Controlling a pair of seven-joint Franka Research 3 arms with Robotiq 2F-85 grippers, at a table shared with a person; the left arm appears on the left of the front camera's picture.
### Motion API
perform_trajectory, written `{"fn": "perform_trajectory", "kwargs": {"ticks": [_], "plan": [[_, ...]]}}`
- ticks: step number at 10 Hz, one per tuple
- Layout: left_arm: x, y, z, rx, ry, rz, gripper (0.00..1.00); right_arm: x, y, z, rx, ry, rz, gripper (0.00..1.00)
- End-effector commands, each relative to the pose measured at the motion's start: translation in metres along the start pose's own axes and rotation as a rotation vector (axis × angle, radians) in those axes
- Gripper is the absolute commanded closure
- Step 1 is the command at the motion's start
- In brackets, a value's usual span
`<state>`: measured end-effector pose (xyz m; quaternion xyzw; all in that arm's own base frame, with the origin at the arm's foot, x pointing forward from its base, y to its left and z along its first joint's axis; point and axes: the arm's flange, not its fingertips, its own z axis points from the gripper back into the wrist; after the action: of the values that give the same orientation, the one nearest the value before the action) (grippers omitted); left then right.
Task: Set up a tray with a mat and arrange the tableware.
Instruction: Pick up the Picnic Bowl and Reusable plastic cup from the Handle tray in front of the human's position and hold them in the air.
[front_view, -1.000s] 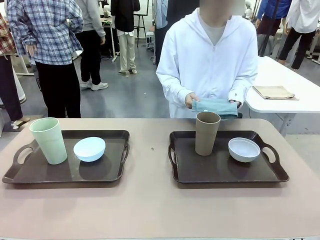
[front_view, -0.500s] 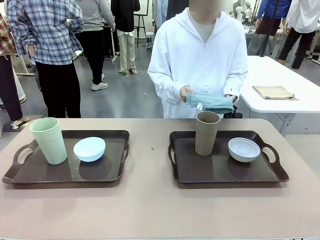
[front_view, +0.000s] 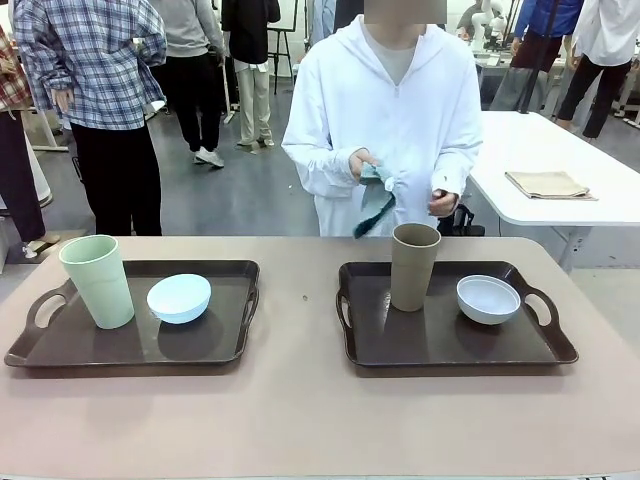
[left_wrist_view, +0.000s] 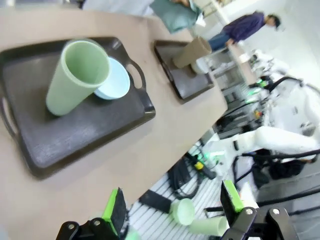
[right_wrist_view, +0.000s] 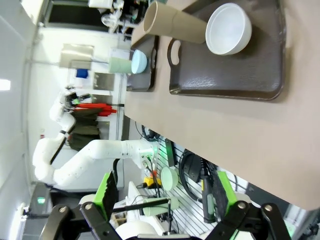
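Two dark brown trays lie on the tan table. The left tray (front_view: 60, 350) carries a pale green cup (front_view: 97, 280) and a light blue bowl (front_view: 179, 298). On the right tray (front_view: 440, 345) stand a tan-brown cup (front_view: 414, 265) and a white bowl (front_view: 488, 299). Behind the table a person in white holds a teal mat (front_view: 378, 195), which hangs from one hand. My left gripper (left_wrist_view: 173, 207) is open above the table's near edge, short of the left tray (left_wrist_view: 75, 130). My right gripper (right_wrist_view: 166, 192) is open too, off the table's edge near the right tray (right_wrist_view: 225, 75).
A folded tan cloth (front_view: 547, 184) lies on a white table at the back right. Bare tabletop (front_view: 300, 400) runs between the trays and along the near edge. Other people stand farther back on the left.
The person has stepped a little to the left, raised the teal mat and let it drop open from one hand. Cups, bowls and trays have not moved.
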<state>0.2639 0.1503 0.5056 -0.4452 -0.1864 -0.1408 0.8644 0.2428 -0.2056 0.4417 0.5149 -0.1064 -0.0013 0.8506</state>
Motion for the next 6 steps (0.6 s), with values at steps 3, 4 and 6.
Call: {"fn": "perform_trajectory", "kwargs": {"ticks": [3, 4, 6], "plan": [[0.069, -0.074, -0.057, 0.202, 0.148, -0.340, 0.00, 0.040, 0.039, -0.041, -0.224, 0.048, -0.104, 0.00], [0.085, -0.098, -0.083, 0.220, 0.206, -0.448, 0.00, 0.049, 0.049, -0.060, -0.307, 0.052, -0.124, 0.00], [0.106, -0.131, -0.135, 0.234, 0.255, -0.586, 0.00, 0.053, 0.060, -0.091, -0.460, 0.057, -0.136, 0.00]]}}
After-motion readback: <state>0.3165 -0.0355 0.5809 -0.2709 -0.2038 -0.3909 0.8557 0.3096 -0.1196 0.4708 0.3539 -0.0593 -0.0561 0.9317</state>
